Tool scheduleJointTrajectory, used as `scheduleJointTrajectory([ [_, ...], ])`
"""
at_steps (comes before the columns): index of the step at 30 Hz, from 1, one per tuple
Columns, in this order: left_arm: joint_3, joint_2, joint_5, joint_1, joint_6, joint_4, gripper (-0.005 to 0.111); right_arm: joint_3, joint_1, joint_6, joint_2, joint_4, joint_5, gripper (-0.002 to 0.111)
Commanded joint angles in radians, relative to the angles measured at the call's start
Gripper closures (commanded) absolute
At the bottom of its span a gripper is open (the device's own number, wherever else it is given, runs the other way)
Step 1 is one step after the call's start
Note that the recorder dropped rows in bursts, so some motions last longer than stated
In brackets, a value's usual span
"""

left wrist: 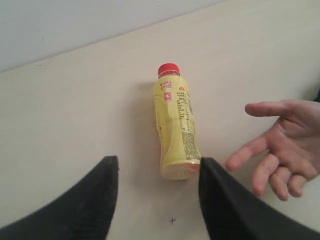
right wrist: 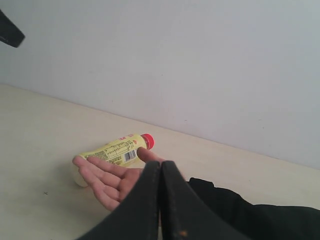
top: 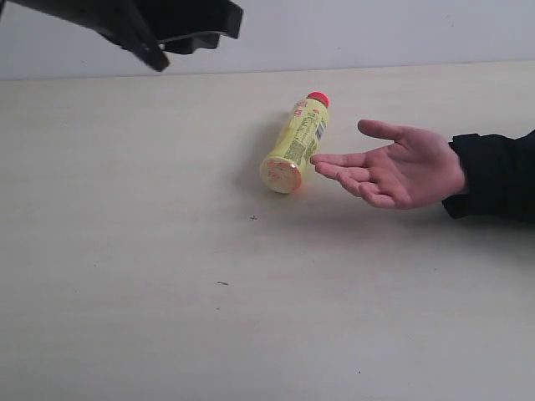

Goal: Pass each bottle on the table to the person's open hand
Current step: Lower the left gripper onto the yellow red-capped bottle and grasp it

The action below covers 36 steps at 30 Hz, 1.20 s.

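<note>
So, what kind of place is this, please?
Probably a robot test bench, not a home: a bare pale table against a plain white wall, one yellow bottle lying by a person's open hand, and black robot fingers above the table.

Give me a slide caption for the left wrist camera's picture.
The open left gripper faces a yellow bottle lying on its side on the table, with a person's open hand beside it.
</note>
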Motion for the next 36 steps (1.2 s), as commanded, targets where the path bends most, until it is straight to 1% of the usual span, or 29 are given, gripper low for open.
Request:
scheduleJointTrajectory([
  [1,-0.116,0.134,0.015,0.003,-0.001,0.012,0.048,0.002,-0.002,0.001,-0.003,0.0,-0.004,0.108],
  [4,-0.213,0.222,0.032,0.003,-0.011,0.039,0.048,0.002,-0.002,0.001,-0.003,0.0,-0.004,0.108],
  [8,-0.359,0.34,0.095,0.003,-0.074,0.121,0.048,0.002,-0.002,0.001,-0.003,0.0,-0.004,0.108],
  [13,-0.506,0.482,0.165,0.003,-0.068,0.124,0.048,0.002,-0.002,0.001,-0.003,0.0,-0.004,0.108],
  [19,-0.568,0.582,0.191,0.003,-0.068,0.124,0.048,0.002,-0.002,0.001,-0.003,0.0,-0.004,0.108],
  [24,-0.62,0.638,0.213,0.003,-0.068,0.084,0.048,0.002,-0.002,0.001,-0.003,0.0,-0.004,0.108],
  [30,-0.717,0.707,0.31,0.003,-0.066,0.069,0.048,0.002,-0.002,0.001,-0.003,0.0,-0.004,0.108],
  [36,-0.733,0.729,0.308,0.003,-0.066,0.067,0.048,0.002,-0.002,0.001,-0.003,0.0,-0.004,0.108],
])
